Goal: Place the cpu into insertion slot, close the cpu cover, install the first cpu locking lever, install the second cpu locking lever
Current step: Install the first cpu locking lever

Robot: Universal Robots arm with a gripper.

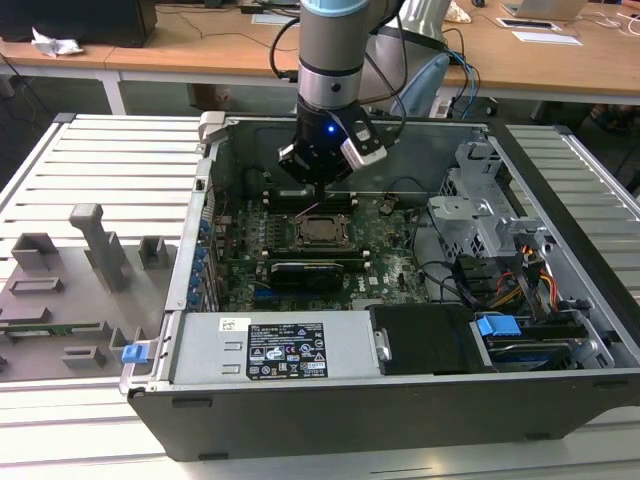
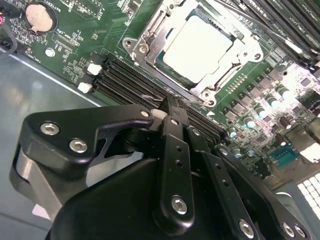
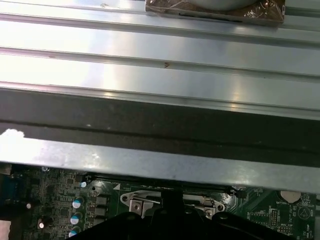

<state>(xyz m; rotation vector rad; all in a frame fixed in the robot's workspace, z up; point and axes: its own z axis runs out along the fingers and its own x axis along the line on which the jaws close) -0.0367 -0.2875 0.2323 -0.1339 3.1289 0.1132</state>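
Tool (image 2: 172, 112) fingers pinched together, nothing seen between, tip over black memory slots (image 2: 130, 80) just beside socket. Beyond tip: cpu (image 2: 197, 42) seated in insertion slot (image 2: 165, 62), cpu cover (image 2: 245, 50) down around it. Farther, coin cell (image 2: 40, 16).

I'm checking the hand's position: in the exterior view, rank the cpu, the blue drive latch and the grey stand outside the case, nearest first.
From the hand:
1. cpu, just below it in the picture.
2. blue drive latch, toward the exterior view's right.
3. grey stand, outside the case on the exterior view's left.
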